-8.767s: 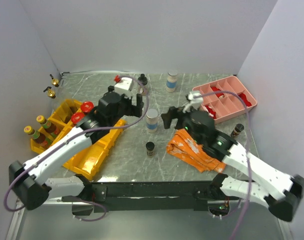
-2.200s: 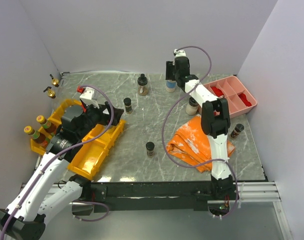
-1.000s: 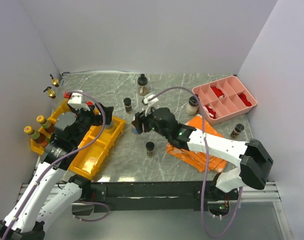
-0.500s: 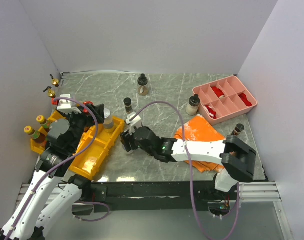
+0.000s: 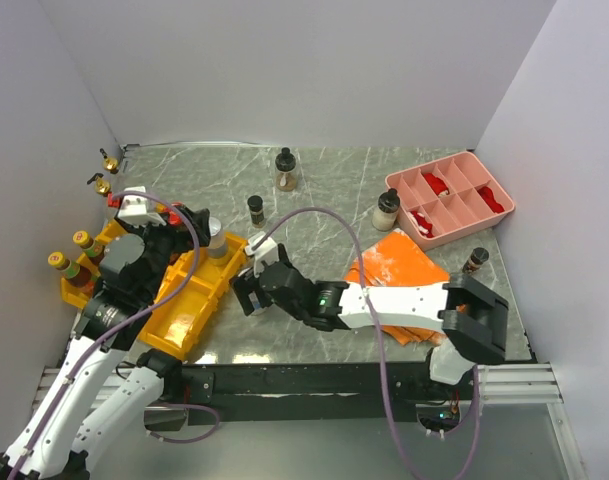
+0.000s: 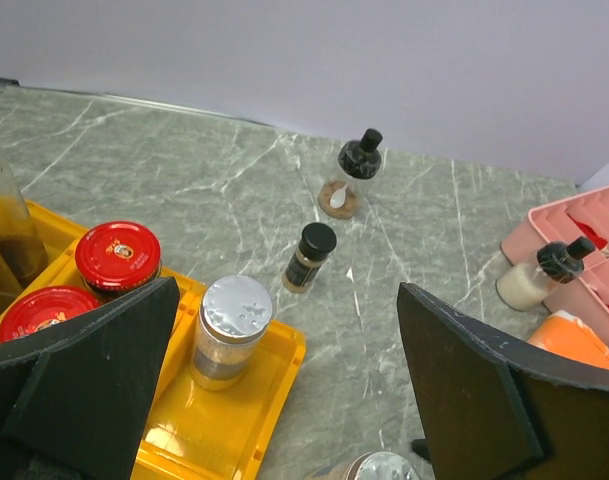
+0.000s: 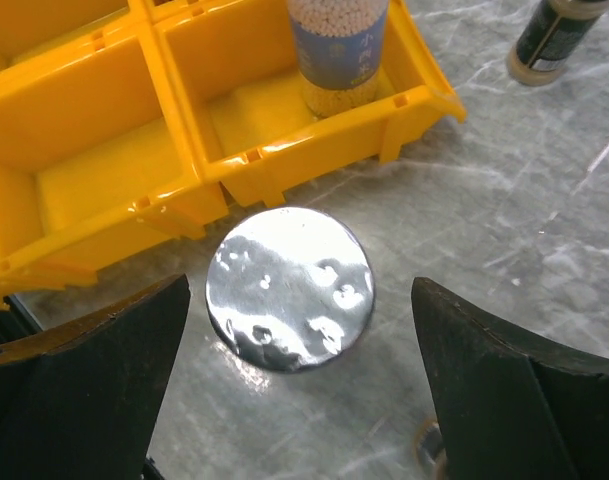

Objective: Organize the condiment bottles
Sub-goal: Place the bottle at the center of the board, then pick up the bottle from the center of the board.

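One silver-lidded jar (image 7: 289, 288) stands upright on the marble table (image 5: 334, 180), just outside the right-hand wall of the yellow bin (image 7: 94, 170). Your right gripper (image 7: 300, 300) hangs directly above it with its jaws wide apart, neither finger touching the lid. I judge the step in hand to be setting this jar down by the bin, where a blue-labelled jar (image 7: 339, 50) already sits in the nearest compartment. Your next move calls for a straight lift clear of the lid, then a reach toward the loose bottles farther back, such as the black-capped bottle (image 5: 255, 208). Your right arm stretches low and leftward across the table. Your left gripper (image 6: 288, 290), also spread open and empty, hovers over the bin.
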`<action>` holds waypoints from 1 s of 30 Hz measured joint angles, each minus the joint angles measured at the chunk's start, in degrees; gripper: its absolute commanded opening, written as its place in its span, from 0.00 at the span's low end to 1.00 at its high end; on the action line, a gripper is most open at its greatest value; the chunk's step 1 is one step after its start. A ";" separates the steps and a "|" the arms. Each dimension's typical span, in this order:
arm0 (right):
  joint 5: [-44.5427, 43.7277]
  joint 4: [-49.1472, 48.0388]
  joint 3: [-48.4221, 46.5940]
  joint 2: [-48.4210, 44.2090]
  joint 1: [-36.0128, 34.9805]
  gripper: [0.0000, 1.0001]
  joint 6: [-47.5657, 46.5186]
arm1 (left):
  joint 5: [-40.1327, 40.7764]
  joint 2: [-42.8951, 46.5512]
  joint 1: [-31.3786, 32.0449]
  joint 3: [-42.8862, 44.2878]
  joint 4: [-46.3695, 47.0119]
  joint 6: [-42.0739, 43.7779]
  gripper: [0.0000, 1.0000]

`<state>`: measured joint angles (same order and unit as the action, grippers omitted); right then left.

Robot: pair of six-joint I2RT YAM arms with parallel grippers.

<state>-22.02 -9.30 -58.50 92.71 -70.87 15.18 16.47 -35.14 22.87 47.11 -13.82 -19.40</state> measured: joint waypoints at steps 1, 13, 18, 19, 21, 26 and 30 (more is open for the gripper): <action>0.00 1.05 0.00 -0.96 0.00 1.00 -0.02 | -0.02 -0.17 0.00 0.04 -0.48 -0.02 0.97; -3.91 10.49 2.43 -23.98 -0.02 1.00 0.20 | -6.16 -7.61 -0.04 6.99 -12.52 -0.42 0.96; -7.74 13.73 8.41 -33.81 0.02 1.00 0.42 | -10.84 -11.13 -0.09 11.30 -20.00 -0.42 0.98; -8.28 14.08 9.44 -35.10 0.04 1.00 0.42 | -11.72 -11.82 -0.09 12.00 -21.07 -0.42 0.97; -9.31 14.95 11.69 -37.86 0.15 1.00 0.42 | -13.35 -13.99 -0.09 13.18 -23.15 -0.48 0.95; -11.74 15.69 15.10 -42.47 0.46 1.00 0.22 | -14.03 -18.03 2.51 13.29 -26.82 -1.92 0.95; -13.22 16.15 16.63 -45.09 0.92 1.00 -0.04 | -10.86 -20.44 10.25 13.29 -27.85 -4.42 0.95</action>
<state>-35.24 6.85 -41.87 47.62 -69.95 15.14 5.61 -55.57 33.12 60.40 -41.67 -23.81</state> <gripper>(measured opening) 0.999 0.952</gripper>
